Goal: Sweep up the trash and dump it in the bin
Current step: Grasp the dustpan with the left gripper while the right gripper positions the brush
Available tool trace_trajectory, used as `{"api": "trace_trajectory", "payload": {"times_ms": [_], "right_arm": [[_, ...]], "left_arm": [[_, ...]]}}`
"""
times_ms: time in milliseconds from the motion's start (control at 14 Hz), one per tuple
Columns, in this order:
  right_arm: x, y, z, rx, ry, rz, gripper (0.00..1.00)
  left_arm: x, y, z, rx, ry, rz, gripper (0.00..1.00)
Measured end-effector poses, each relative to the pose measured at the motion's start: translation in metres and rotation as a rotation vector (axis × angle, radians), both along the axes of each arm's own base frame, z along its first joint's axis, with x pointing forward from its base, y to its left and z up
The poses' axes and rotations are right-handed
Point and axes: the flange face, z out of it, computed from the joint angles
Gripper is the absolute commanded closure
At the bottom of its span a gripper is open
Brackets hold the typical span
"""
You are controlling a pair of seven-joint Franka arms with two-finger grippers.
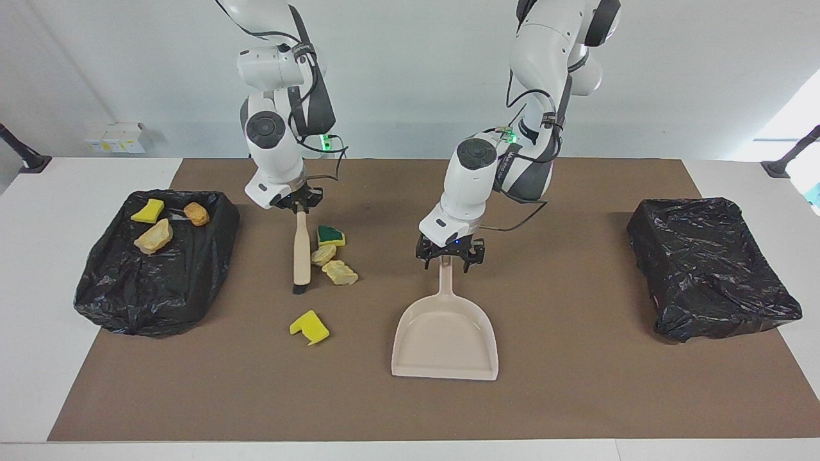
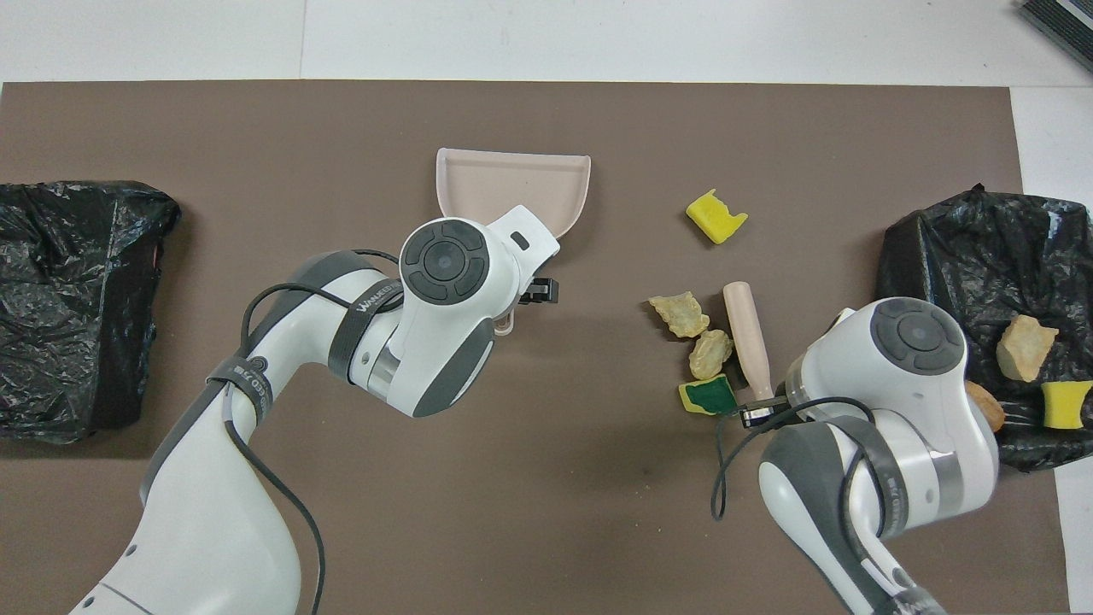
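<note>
My right gripper [image 1: 298, 206] is shut on the top of the beige-handled brush [image 1: 301, 253], whose bristles rest on the mat. Pressed against the brush's side lie three pieces of trash: a green-topped sponge [image 1: 331, 235] and two tan lumps [image 1: 323, 254] [image 1: 341, 272]. A yellow sponge piece [image 1: 309, 327] lies alone, farther from the robots. My left gripper [image 1: 448, 262] is open, its fingers astride the top end of the beige dustpan's [image 1: 445, 339] handle. The black-lined bin [image 1: 154, 275] at the right arm's end holds three scraps.
A second black-lined bin [image 1: 708, 266] sits at the left arm's end of the table. The brown mat [image 1: 576, 397] covers the work area, with white table edge around it. In the overhead view the left arm hides the dustpan [image 2: 512, 184] handle.
</note>
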Motion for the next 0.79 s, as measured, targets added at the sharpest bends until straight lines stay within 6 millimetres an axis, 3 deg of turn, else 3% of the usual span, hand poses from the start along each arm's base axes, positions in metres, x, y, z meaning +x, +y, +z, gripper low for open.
{"api": "trace_trajectory", "payload": {"times_ms": [72,215,430,573,788], "right_arm": [[-0.001,0.008,0.001,0.020,0.001,0.020,1.00],[0.000,0.018,0.007,0.035,-0.007,0.043,1.00],[0.016,0.012,0.033,0.044,-0.030,0.058,1.00],[0.034,-0.005,0.054,0.008,-0.075,0.082,1.00],[0.065,-0.029,0.063,-0.079,-0.157,0.170,1.00]], "left_arm": [[0.000,0.000,0.000,0.001,-0.001,-0.001,0.61],[0.000,0.000,0.000,0.003,0.000,-0.002,0.97],[-0.001,0.000,-0.001,0.009,0.007,-0.004,1.00],[-0.001,0.001,-0.002,0.014,0.011,-0.019,1.00],[0.001,0.012,0.009,0.055,0.033,-0.130,1.00]]}}
